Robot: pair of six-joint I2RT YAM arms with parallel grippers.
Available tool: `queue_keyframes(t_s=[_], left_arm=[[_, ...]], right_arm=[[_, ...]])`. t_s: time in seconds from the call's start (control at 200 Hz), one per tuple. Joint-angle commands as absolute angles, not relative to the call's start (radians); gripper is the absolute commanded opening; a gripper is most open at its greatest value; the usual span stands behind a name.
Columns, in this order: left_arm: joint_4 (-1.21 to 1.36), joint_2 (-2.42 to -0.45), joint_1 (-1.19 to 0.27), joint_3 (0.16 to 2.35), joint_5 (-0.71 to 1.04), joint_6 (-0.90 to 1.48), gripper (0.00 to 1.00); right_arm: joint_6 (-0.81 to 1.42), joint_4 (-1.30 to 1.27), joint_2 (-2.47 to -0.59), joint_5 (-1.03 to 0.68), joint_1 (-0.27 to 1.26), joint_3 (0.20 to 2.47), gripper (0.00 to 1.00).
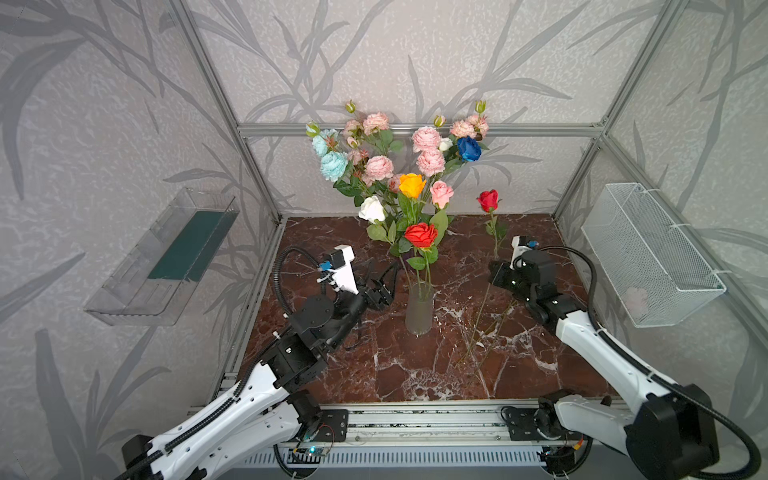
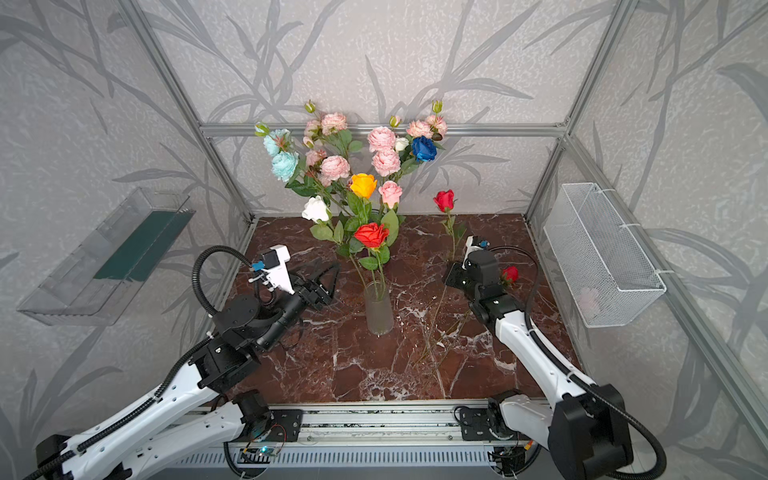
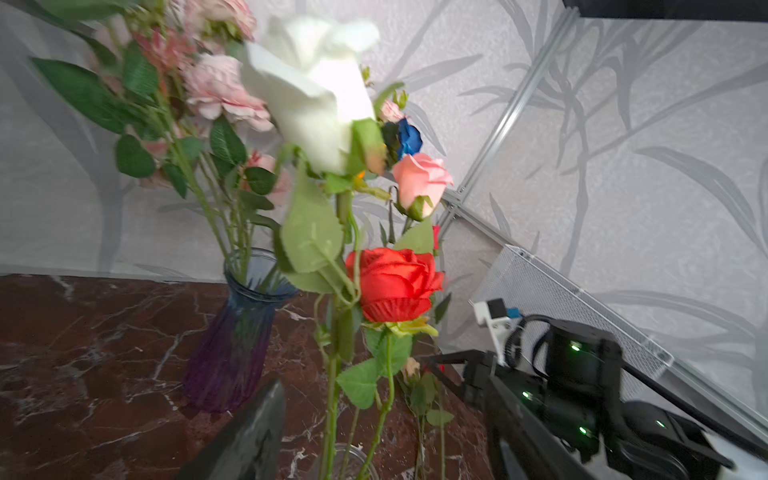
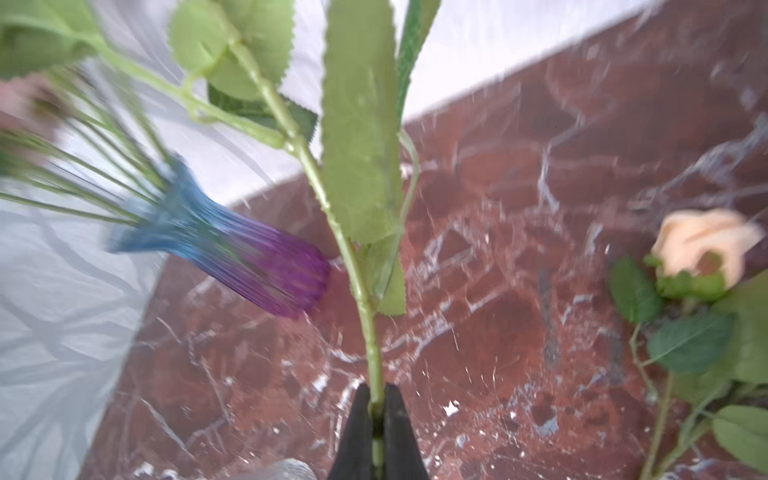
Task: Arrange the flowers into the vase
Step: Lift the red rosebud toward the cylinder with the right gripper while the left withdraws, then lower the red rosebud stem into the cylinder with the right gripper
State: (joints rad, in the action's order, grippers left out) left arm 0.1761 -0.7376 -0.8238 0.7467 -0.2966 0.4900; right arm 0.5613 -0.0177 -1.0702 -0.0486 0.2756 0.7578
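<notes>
Flower stem (image 4: 371, 332) in right gripper (image 4: 377, 405), seemingly upright

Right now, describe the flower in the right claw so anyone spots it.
On the marble table, right of the frosted vase, the right claw pinches an upright stem. It carries a crimson rose, standing alone, darker than the vase's orange-red rose.
</notes>
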Motion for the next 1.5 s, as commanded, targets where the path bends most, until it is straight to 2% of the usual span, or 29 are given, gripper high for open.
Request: queue_keyframes(t_s=[0.0,0.12,0.255,0.455,0.63,0.935,1.495], left_arm=[[0.139,-0.721,-0.82,0.724,-0.551,0.525,0.8],[0.127,-0.723,-0.801,0.71,-0.645,0.57,0.85],[0.102,-0.733,-0.749,0.706,-0.67,0.633,0.87],[0.049,-0.774,-0.614,0.721,-0.558,0.752,0.87],[0.043,-0.785,-0.555,0.727,-0.548,0.746,0.87],[0.056,-0.792,-0.549,0.724,-0.49,0.756,0.87],[0.068,-0.781,-0.549,0.72,-0.471,0.752,0.87]], right_arm=[[0.535,-0.188,-0.943,-0.061,0.274,0.733,0.0],[0.513,-0.285,-0.848,-0.058,0.315,0.734,0.0],[0.426,-0.371,-0.819,-0.016,0.415,0.786,0.0],[0.291,-0.434,-0.918,0.043,0.572,0.944,0.0],[0.245,-0.475,-1.029,0.046,0.646,1.06,0.0],[0.134,-0.478,-1.177,0.057,0.732,1.175,0.0],[0.068,-0.529,-1.253,0.091,0.829,1.084,0.0]])
